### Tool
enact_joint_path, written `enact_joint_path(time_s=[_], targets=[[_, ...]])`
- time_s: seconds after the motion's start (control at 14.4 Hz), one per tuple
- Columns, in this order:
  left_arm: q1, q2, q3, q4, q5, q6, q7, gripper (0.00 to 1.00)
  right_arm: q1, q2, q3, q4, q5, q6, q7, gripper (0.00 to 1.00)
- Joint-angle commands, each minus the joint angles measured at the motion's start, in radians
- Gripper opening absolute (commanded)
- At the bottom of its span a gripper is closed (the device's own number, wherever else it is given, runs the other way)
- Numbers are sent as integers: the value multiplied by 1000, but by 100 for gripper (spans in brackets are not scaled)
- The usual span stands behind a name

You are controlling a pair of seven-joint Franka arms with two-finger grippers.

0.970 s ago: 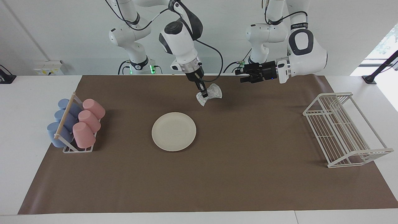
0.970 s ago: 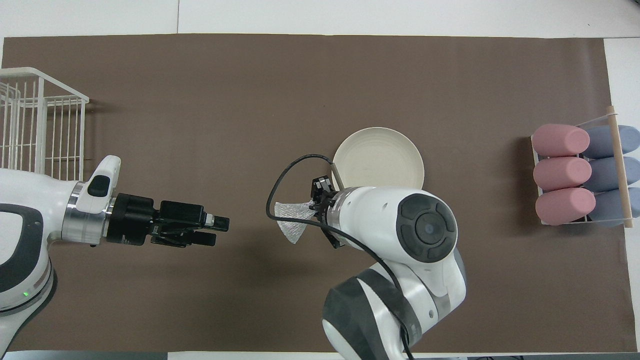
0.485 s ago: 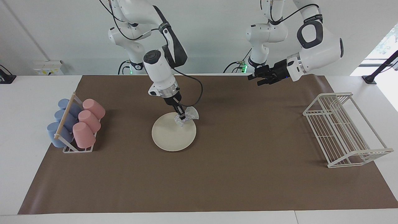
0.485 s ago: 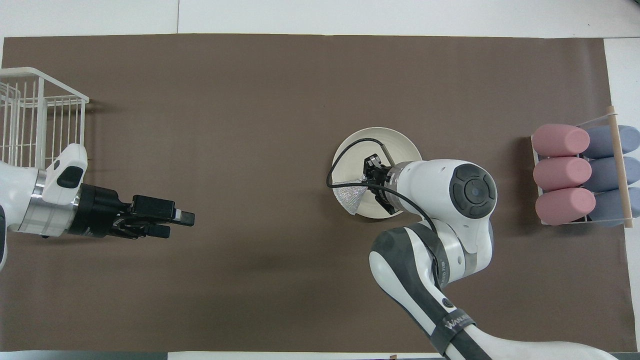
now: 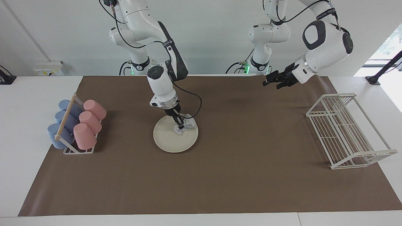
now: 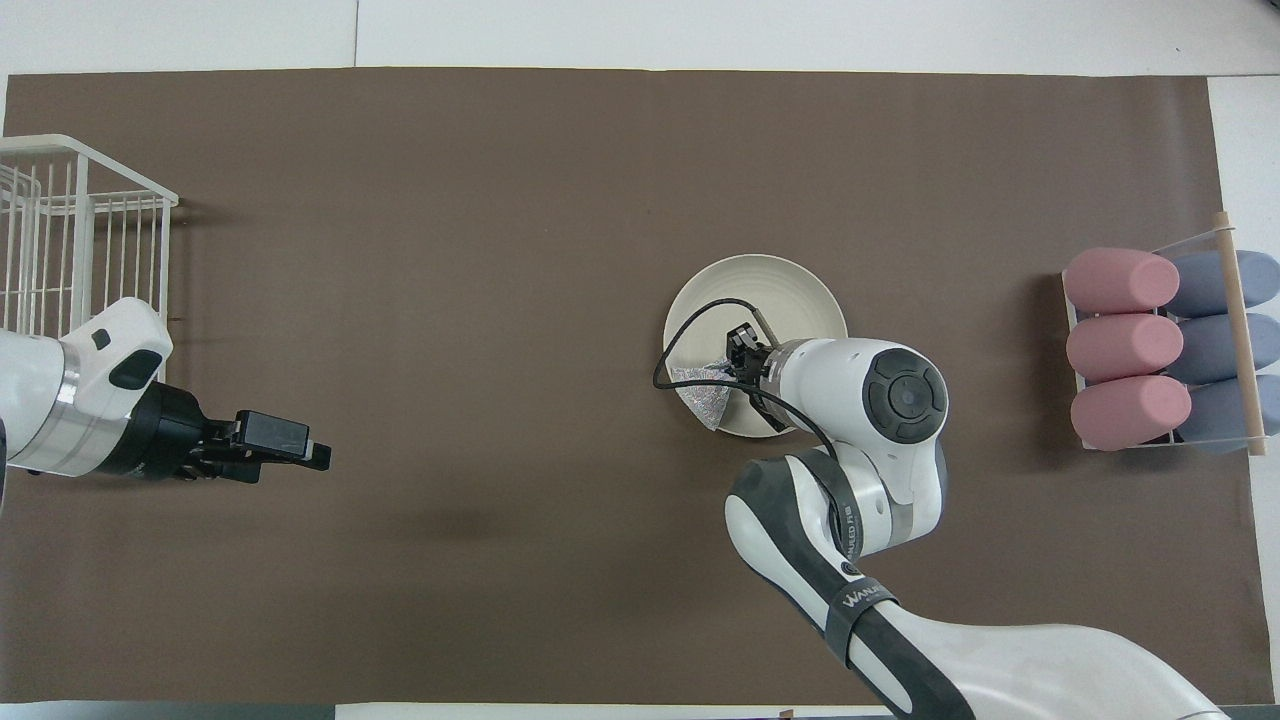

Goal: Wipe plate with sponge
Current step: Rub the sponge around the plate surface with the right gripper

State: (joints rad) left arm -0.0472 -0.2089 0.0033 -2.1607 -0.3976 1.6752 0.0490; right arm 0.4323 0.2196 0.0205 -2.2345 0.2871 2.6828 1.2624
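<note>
The cream-white plate [image 5: 171, 138] lies on the brown mat [image 5: 220, 175], also in the overhead view [image 6: 790, 290]. My right gripper [image 5: 180, 126] is shut on the silvery crinkly sponge [image 5: 187, 125] and presses it on the plate's part nearest the robots. In the overhead view the sponge [image 6: 705, 398] shows at the plate's edge, partly under my right gripper [image 6: 740, 362]. My left gripper [image 5: 268, 82] hangs in the air over the mat near the left arm's end and holds nothing; it shows in the overhead view [image 6: 310, 458].
A white wire rack [image 5: 347, 130] stands at the left arm's end, also in the overhead view [image 6: 70, 240]. A holder with pink and blue cups [image 5: 77, 125] stands at the right arm's end, also in the overhead view [image 6: 1165, 345].
My right gripper carried the sponge from the air down onto the plate. My left gripper drew back toward the left arm's end of the table.
</note>
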Motion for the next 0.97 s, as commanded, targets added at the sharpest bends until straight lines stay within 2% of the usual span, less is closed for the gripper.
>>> enact_joint_path(time_s=[0.0, 0.14, 0.35, 0.55, 0.76, 0.9], targets=[[-2, 8, -5, 19, 78, 4, -12, 100, -85, 18, 6, -8, -11, 9, -131, 0], [0, 9, -5, 19, 82, 8, -14, 100, -125, 23, 6, -7, -10, 11, -234, 0], [3, 8, -5, 19, 83, 8, -12, 100, -145, 26, 4, -5, -9, 14, -279, 0], [3, 8, -5, 19, 83, 9, -12, 100, -119, 23, 7, -8, 6, 11, -229, 0], [3, 9, -5, 19, 83, 9, -12, 100, -23, 20, 7, -8, 61, 12, -66, 0], [3, 8, -5, 19, 83, 9, -14, 100, -3, 21, 7, -7, 89, 14, -38, 0]])
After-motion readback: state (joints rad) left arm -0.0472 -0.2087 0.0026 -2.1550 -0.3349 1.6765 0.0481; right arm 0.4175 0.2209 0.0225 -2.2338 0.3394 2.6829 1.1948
